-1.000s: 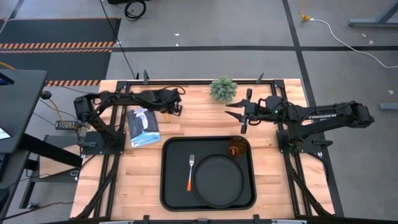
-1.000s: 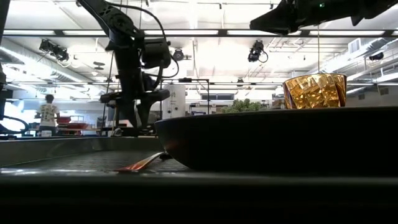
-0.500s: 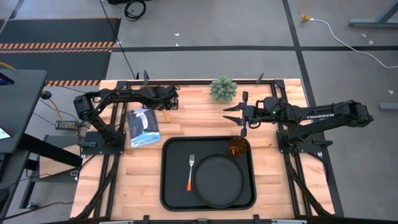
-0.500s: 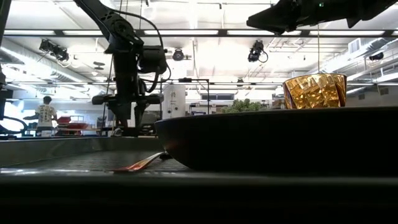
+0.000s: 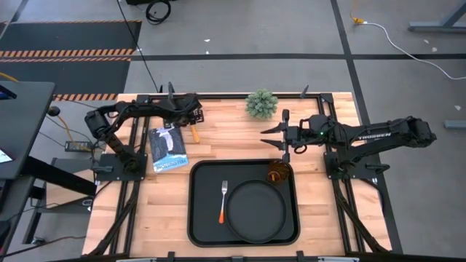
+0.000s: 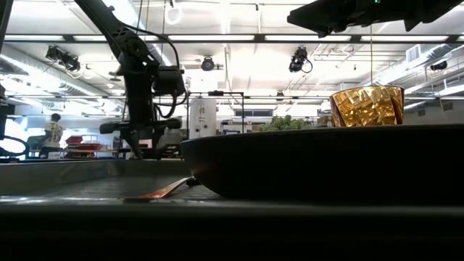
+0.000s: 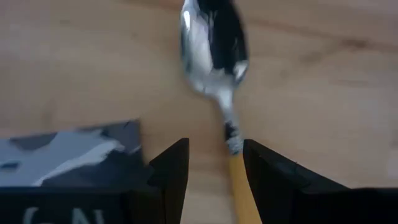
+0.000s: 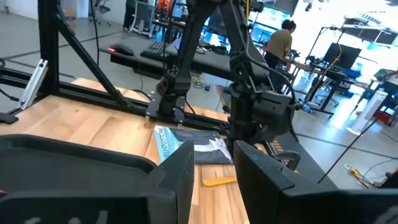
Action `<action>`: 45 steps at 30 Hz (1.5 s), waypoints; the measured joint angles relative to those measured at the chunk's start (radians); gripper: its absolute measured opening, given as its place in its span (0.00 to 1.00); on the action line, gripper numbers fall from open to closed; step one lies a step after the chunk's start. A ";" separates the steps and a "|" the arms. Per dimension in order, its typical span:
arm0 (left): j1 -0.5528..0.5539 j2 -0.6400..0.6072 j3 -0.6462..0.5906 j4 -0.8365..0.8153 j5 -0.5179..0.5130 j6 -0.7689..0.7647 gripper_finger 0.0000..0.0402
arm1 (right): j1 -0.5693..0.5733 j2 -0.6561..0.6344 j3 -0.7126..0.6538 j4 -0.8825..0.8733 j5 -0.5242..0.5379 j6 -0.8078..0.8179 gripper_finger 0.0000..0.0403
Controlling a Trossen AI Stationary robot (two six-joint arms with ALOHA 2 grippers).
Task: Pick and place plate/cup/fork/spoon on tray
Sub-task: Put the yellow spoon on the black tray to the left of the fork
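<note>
Wooden worktop [image 5: 240, 138] carries the tray [image 5: 196, 218], which already holds the plate [image 5: 255, 211], the fork [image 5: 223, 200] and the cup [image 5: 277, 174] at its far right corner. Outstanding item: the spoon [image 7: 214, 50], lying on bare wood beside a dark packet [image 5: 167, 148]. Left tool [image 7: 214, 180] stands released, fingers straddling the orange handle, evidently lined up to grasp. Right tool [image 5: 279, 135] waits unclenched beyond the cup, holding nothing.
</note>
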 joint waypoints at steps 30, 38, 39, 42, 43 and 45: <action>0.016 0.101 0.005 0.032 0.029 0.050 0.19 | 0.006 0.000 0.000 0.009 -0.021 0.007 0.30; 0.018 0.101 0.004 0.023 0.067 0.126 0.11 | 0.006 0.000 0.000 0.008 -0.021 0.007 0.30; 0.018 0.101 0.004 0.023 0.068 0.135 0.11 | 0.007 0.000 0.000 0.008 -0.021 0.008 0.30; 0.018 0.101 0.003 0.023 0.068 0.134 0.12 | 0.007 0.000 0.000 0.008 -0.021 0.011 0.30; 0.018 0.102 0.005 0.023 0.068 0.132 0.12 | 0.006 0.000 0.000 0.007 -0.022 0.011 0.30; 0.017 0.103 0.018 0.014 0.070 0.138 0.11 | 0.007 0.000 0.000 0.007 -0.022 0.011 0.30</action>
